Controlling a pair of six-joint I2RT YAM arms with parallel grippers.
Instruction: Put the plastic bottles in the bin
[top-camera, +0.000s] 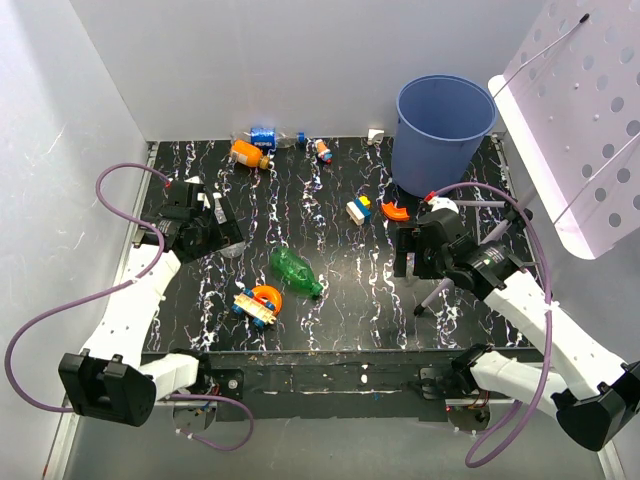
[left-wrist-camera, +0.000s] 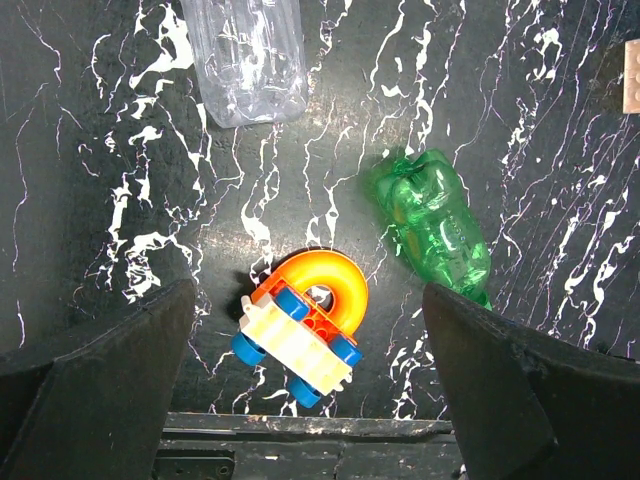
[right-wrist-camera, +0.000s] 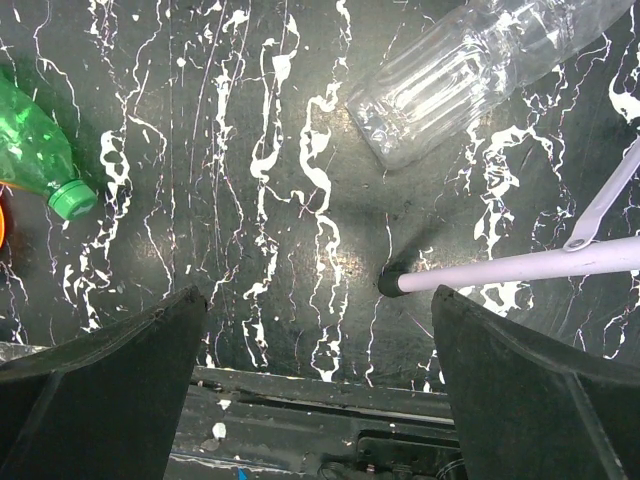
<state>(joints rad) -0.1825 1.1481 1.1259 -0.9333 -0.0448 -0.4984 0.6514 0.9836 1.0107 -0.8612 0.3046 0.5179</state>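
While five plastic bottles lie on the black, white-veined table (top-camera: 340, 330), none is in the bin (top-camera: 445, 122), a tall blue bucket standing upright at the far right corner. The green bottle (top-camera: 296, 270) lies on its side near the middle of the table, its cap towards the near right. A clear bottle (left-wrist-camera: 250, 60) lies on its side to the left of the green one, close under the left gripper (top-camera: 215, 228). A second clear bottle (right-wrist-camera: 480, 65) lies tilted on the right side, below the right gripper (top-camera: 415, 262). By the back wall, left of centre, lie the orange bottle (top-camera: 248, 153) and the blue-labelled bottle (top-camera: 265, 137), just beside each other.

The left gripper is spread wide and grips nothing; its dark fingers (left-wrist-camera: 100, 390) frame bare table and a toy cart (left-wrist-camera: 305, 335) with blue wheels that touches an orange ring. This toy sits just left of the green bottle, near the table's front edge. The right gripper is likewise spread wide with nothing between its fingers (right-wrist-camera: 100, 380), which hang above the table. A white rod (right-wrist-camera: 520, 265) with a dark foot rests on the table near the second clear bottle.

A yellow-blue block (top-camera: 358, 210) and an orange curved piece (top-camera: 395, 211) lie in front of the bin. A small orange-and-blue toy (top-camera: 321, 149) lies by the back wall. A white perforated panel (top-camera: 590, 130) leans at the right edge.
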